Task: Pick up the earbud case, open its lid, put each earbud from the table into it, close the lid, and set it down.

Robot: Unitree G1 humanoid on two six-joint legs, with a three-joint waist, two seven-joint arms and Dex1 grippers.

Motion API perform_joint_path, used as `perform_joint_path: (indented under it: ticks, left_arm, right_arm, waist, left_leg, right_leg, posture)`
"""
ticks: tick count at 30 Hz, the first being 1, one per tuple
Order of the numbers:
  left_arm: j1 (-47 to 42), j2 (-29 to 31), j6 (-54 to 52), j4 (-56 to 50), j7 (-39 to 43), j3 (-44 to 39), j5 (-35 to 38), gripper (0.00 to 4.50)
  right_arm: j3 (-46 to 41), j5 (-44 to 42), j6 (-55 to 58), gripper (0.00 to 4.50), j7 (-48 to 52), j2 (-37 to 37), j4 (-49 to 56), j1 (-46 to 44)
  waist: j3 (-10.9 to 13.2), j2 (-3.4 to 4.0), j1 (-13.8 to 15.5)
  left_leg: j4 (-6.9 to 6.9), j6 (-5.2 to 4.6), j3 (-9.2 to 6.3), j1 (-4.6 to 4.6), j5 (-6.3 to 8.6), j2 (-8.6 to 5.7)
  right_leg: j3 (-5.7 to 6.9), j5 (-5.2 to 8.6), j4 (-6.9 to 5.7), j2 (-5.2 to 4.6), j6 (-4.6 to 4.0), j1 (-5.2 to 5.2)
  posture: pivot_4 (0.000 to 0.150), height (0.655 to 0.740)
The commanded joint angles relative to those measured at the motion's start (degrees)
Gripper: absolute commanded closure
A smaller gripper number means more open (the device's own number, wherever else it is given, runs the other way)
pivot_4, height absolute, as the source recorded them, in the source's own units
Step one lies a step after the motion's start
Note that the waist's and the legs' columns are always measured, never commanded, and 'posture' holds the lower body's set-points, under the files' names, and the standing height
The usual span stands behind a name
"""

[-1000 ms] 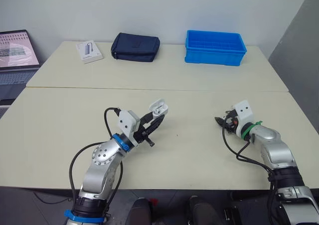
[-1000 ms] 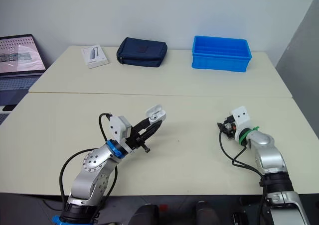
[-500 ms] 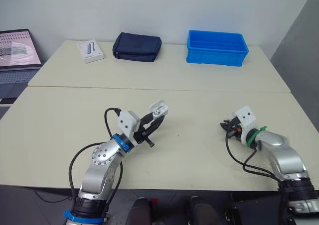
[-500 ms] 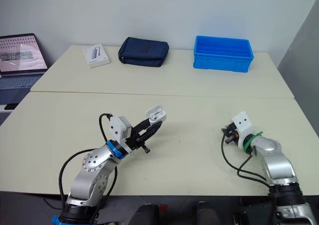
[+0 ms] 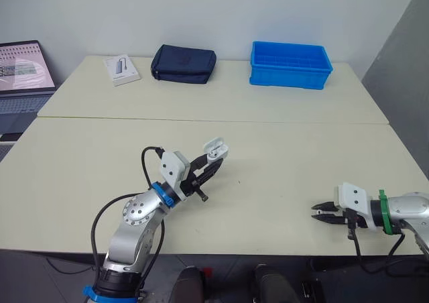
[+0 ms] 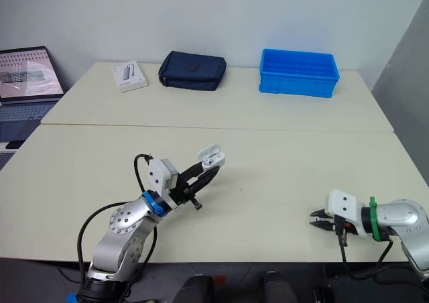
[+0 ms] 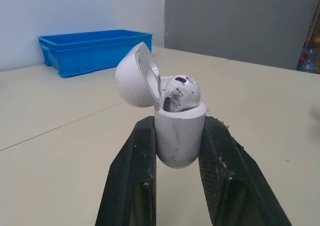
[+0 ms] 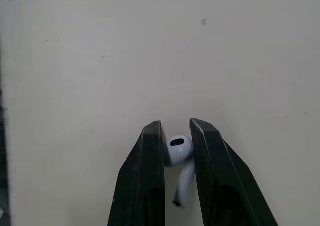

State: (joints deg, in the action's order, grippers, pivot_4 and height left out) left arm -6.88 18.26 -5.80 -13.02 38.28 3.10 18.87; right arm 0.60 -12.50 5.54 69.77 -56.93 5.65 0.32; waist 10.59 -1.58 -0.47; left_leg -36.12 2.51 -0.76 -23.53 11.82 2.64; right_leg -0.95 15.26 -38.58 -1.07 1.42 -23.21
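My left gripper (image 5: 213, 163) is shut on the white earbud case (image 7: 179, 133), holding it above the near table. Its lid (image 7: 136, 76) is tipped open, and one earbud (image 7: 181, 92) sits in the case. The case (image 5: 214, 149) shows white at the fingertips in the head views. My right gripper (image 5: 317, 214) is low by the table's front right edge, shut on a white earbud (image 8: 179, 156) whose stem runs down between the two fingers (image 8: 150, 176). The table surface lies just beyond the earbud.
A blue bin (image 5: 290, 64), a dark pouch (image 5: 184, 63) and a small white box (image 5: 121, 69) stand along the far table. A laptop (image 5: 23, 67) is at the far left. A seam (image 5: 214, 120) divides the two tables.
My right arm has swung back and down toward the front right edge of the table. The left gripper and the case have hardly shifted.
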Motion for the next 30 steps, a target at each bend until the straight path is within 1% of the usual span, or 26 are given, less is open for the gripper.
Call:
perform_joint_path:
  ticks: [1,6,11,22,29,30]
  left_arm:
    - [0.3,0.7,0.5,-3.0,0.3,-0.4,0.5,3.72]
    - [1.6,1.5,0.4,-4.0,0.3,-0.7,0.8,3.72]
    - [2.8,1.7,0.0,-5.0,-0.1,-0.5,1.0,3.72]
    - [4.6,2.4,-2.1,-7.8,-0.8,-1.0,1.6,3.72]
    - [4.8,2.5,-3.4,-9.0,-1.2,-0.8,1.8,3.72]
    - [4.7,2.5,-3.6,-9.1,-1.2,-0.9,1.9,3.72]
  right_arm:
    - [-1.3,-0.7,-4.4,4.09,5.1,-2.6,-3.4,-1.1]
    - [-0.5,-0.1,-10.1,4.09,11.8,-5.4,-10.6,-5.1]
    - [2.1,1.7,-12.7,4.09,15.6,-5.9,-15.8,-9.2]
    - [3.7,1.8,-16.9,4.09,21.2,-7.5,-18.2,-9.5]
    - [5.7,3.1,-18.4,4.09,22.0,-8.5,-20.1,-10.5]
    - [5.9,3.2,-18.1,3.74,21.9,-8.6,-20.3,-10.7]
  waist:
    - [0.0,0.00,0.0]
    - [0.0,0.00,-0.1]
    - [0.0,0.01,0.0]
    - [0.0,0.02,0.1]
    - [0.0,0.02,0.0]
    - [0.0,0.02,0.0]
  left_leg:
    - [0.00,0.00,0.01,0.00,0.00,0.00]
    - [0.00,0.00,0.01,0.01,0.00,0.00]
    - [0.01,0.00,0.03,0.07,0.00,0.01]
    - [-0.01,0.00,0.06,0.09,0.00,0.01]
    - [-0.01,0.00,0.08,0.12,0.00,0.01]
    - [-0.01,0.00,0.09,0.13,0.00,0.01]
  right_leg:
    - [-0.01,0.00,0.01,0.00,0.00,0.00]
    - [0.00,0.00,0.00,0.00,0.00,0.00]
    - [-0.02,0.00,-0.04,0.00,-0.01,0.01]
    - [-0.06,0.00,-0.08,-0.01,-0.01,0.02]
    - [-0.08,0.00,-0.11,-0.01,-0.02,0.02]
    - [-0.09,0.00,-0.12,-0.01,-0.02,0.02]
  posture:
    - [0.150,0.7376]
    - [0.150,0.7376]
    - [0.150,0.7376]
    - [0.150,0.7376]
    - [0.150,0.7376]
    - [0.150,0.7376]
